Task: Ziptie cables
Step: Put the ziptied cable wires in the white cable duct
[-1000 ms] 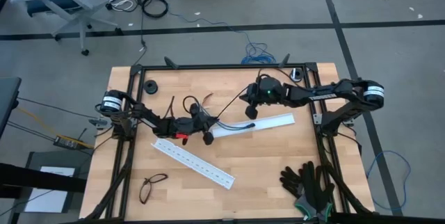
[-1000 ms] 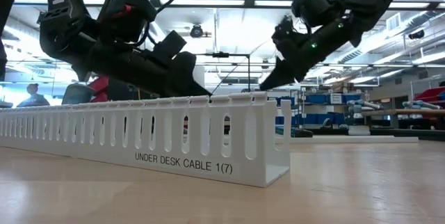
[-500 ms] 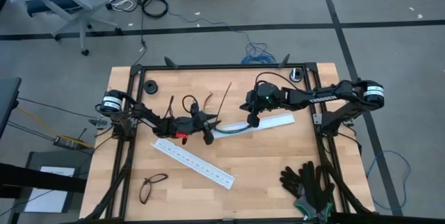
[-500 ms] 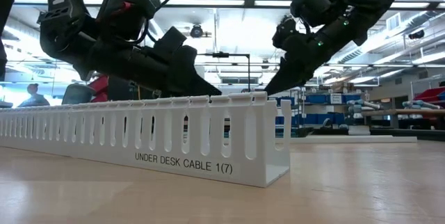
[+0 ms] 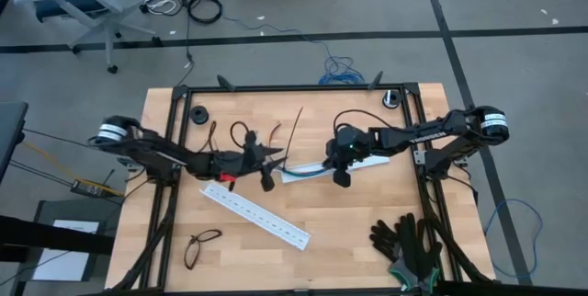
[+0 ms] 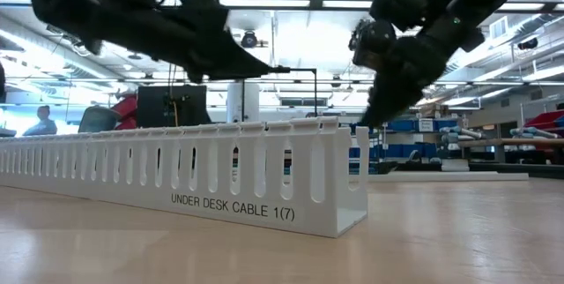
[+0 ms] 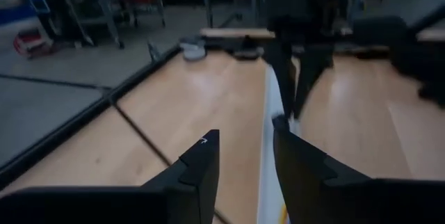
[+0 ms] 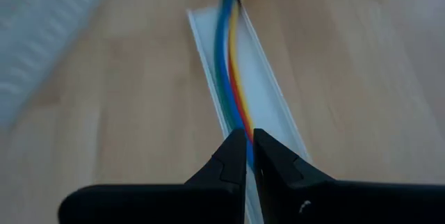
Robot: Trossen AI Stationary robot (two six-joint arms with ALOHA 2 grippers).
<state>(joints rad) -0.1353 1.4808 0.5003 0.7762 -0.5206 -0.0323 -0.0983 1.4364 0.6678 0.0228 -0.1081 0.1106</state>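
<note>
The bundle of thin coloured cables (image 8: 233,78) lies under the closed, empty right gripper (image 8: 249,156) on a white plastic rail (image 8: 268,95), the left gripper (image 7: 243,156) stands parted and empty, and a black tie is seen around the cables

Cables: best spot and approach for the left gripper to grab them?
Probably the free end of the cables nearest the left gripper, straight from above: they lie flat along the white rail, and the right gripper is shut but empty above them.
</note>
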